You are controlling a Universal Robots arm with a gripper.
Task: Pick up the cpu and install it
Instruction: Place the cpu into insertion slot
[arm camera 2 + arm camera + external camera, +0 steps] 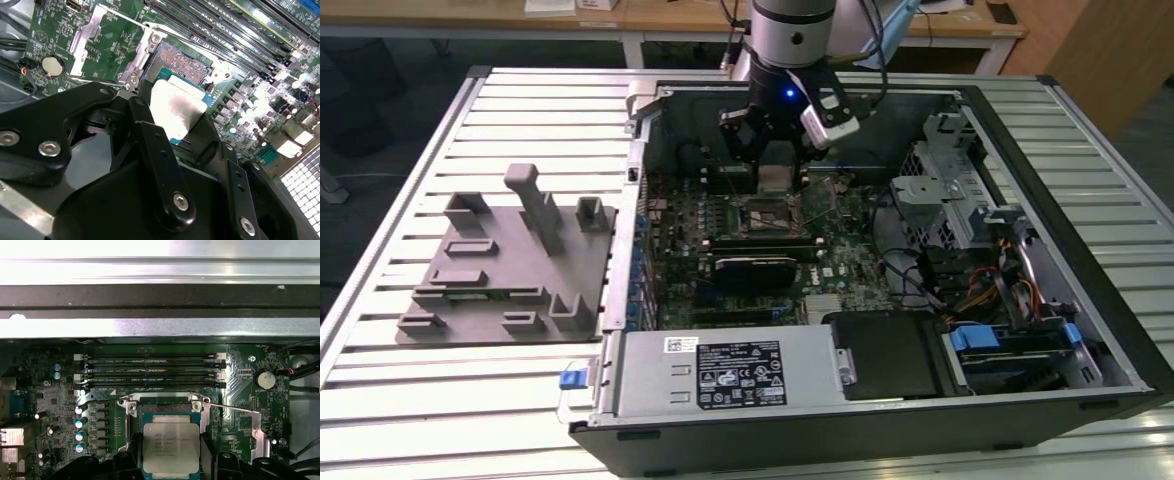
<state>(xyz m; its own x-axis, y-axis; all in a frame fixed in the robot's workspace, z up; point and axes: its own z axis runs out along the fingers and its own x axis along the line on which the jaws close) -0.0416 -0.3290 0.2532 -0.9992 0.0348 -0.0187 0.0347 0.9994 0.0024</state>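
Gripper pinches the cpu by two opposite edges, one black finger on each side, silver top up. In the first wrist view the cpu overlaps the near edge of the open socket. Can't tell if they touch. A metal plate lies beside the socket, and the memory slots are just beyond it on the motherboard. In the exterior view I'm inside the open PC case on a slatted table. The grey holder block sits on the table at the exterior view's left, well apart.
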